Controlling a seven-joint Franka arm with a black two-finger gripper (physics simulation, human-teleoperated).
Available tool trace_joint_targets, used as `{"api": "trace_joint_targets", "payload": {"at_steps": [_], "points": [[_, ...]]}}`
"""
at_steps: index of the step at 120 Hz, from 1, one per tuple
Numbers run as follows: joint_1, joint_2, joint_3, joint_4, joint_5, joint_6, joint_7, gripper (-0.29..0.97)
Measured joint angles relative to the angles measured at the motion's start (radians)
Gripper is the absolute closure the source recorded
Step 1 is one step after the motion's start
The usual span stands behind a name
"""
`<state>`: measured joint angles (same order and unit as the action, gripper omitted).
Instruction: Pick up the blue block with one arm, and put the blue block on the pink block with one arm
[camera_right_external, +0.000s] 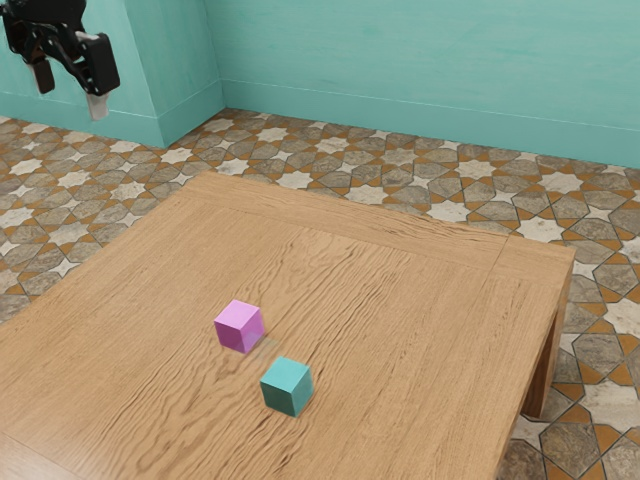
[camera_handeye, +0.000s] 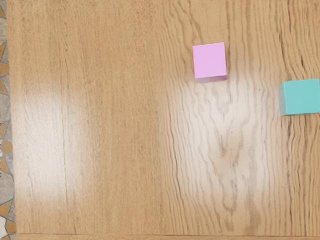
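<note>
- Room first: a turquoise painted wall (camera_right_external: 400, 50) and a star-patterned tile floor (camera_right_external: 450, 190) all round. Neither matters for the job.
- Big square light-wood table (camera_right_external: 420, 270). Both cubes sit flat on it toward the near side, with loads of bare wood around them, so a straight top-down approach looks easy.
- The black two-finger gripper (camera_right_external: 70, 92) hangs way up in the exterior view's upper left corner, well apart from everything. Its fingers are spread with nothing between them, so it's empty-handed. My guess is that it's parked that high so the wrist camera gets the tabletop and both cubes in one look.
- Small pink block (camera_right_external: 239, 325), a plain matte cube, upright on the table. It's the base for the stack.
- Blue block (camera_right_external: 287, 385), more of a teal cube really. It sits near the pink one, toward the exterior view's right and closer to the camera, with a gap between them. It's not picked up yet, so I'd say the task is at its very start.
</note>
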<state>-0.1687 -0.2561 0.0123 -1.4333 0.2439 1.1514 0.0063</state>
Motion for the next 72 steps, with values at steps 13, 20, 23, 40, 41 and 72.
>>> {"api": "trace_joint_targets", "payload": {"at_steps": [13, 20, 23, 40, 41, 72], "points": [[-0.001, -0.001, 0.002, -0.001, 0.005, 0.094, 0.001, 0.0], [-0.001, -0.003, 0.04, -0.002, -0.011, 0.124, 0.002, 0.0], [-0.001, -0.003, 0.063, -0.002, -0.028, 0.135, 0.002, 0.0], [-0.002, 0.009, -0.081, -0.048, -0.071, 0.195, -0.009, 0.0], [-0.002, 0.01, -0.086, -0.062, -0.071, 0.201, -0.01, 0.0], [0.0, -0.012, -0.085, -0.266, -0.087, 0.346, -0.033, 0.0]]}}
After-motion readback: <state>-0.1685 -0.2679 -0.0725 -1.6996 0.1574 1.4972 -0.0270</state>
